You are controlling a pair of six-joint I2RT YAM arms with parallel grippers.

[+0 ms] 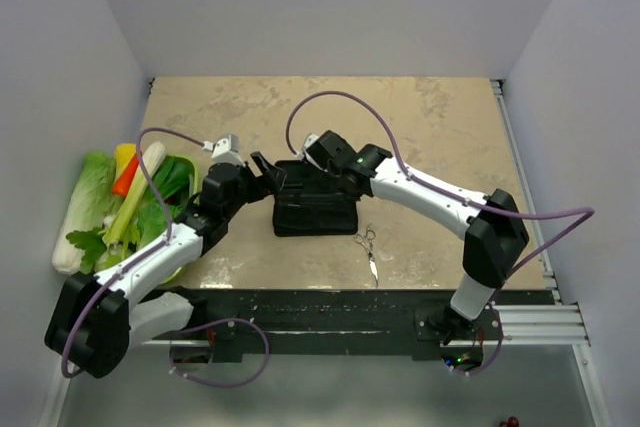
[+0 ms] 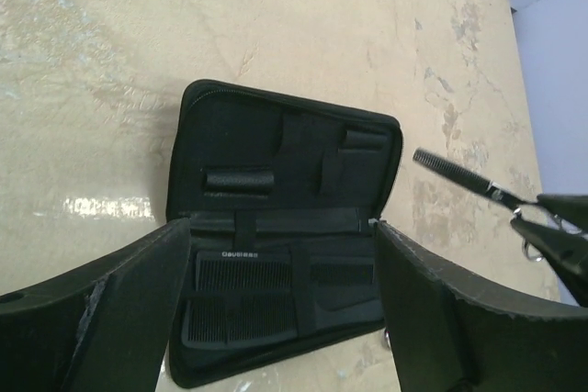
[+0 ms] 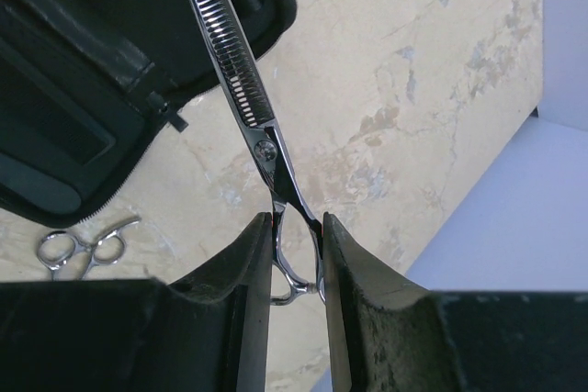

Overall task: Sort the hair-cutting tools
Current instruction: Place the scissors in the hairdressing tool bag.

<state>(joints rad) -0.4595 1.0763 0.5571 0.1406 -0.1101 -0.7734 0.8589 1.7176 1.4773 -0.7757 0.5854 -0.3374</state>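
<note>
While the left jaws gape empty, the right jaws pinch scissors (image 3: 265, 149), blades aimed toward the case (image 3: 73, 89).

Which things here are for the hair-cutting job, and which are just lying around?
For the job:
- toothed scissors, pinched in the right hand
- other scissors, lying on the table
- two black combs, tucked in the open black case

Just lying about:
- vegetables at the left edge
</note>
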